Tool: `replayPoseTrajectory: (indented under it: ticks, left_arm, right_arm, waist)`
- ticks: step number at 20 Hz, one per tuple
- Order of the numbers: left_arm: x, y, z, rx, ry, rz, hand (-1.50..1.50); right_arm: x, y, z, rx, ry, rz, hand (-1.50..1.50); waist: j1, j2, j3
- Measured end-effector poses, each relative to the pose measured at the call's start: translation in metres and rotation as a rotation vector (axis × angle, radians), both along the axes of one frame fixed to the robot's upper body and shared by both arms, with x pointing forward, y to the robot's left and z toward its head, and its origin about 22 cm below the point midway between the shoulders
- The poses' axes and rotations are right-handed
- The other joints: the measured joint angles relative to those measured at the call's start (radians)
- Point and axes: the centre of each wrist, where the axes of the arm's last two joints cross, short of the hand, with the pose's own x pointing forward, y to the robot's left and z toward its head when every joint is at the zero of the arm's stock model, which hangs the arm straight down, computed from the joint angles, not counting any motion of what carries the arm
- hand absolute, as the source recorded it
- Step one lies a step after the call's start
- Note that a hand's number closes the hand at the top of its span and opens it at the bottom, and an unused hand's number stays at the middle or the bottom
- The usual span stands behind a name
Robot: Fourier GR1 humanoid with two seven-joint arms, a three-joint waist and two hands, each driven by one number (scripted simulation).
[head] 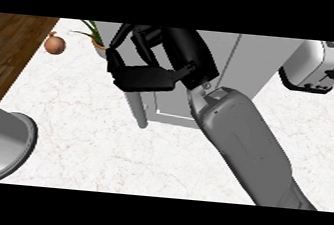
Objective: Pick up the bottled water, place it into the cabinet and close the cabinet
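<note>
The bottled water shows nowhere in the head view. A grey cabinet (226,64) stands at the back middle of the white marble counter (107,149). Its door (138,107) is seen edge-on, swung out toward me at the cabinet's left front. My right hand (145,77) reaches in from the lower right and sits over the door's top edge, in front of the cabinet's opening. Its fingers (128,41) are bent inward and hold nothing that I can see. It hides the inside of the cabinet. My left hand is out of sight; only a grey left forearm (0,142) shows at the lower left.
A brown onion (54,43) lies at the counter's back left, with a potted plant (97,37) beside it. A white toaster (318,67) stands at the back right. Wooden floor (5,55) shows past the counter's left edge.
</note>
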Motion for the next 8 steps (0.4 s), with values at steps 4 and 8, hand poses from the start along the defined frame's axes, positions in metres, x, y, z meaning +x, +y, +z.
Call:
replayPoseTrajectory:
  ticks: [4,8]
  left_arm:
    - [0.0026,-0.0019,0.0005,-0.009,-0.004,-0.018,1.5]
    - [0.0082,-0.0028,0.0056,-0.008,-0.015,-0.024,1.5]
  right_arm:
    - [0.0053,0.0013,-0.0036,-0.001,-0.018,-0.002,1.5]
    - [0.0081,0.0027,-0.0065,0.0,-0.036,0.005,1.5]
  waist:
    - [0.011,-0.004,-0.004]
    - [0.014,-0.007,-0.008]
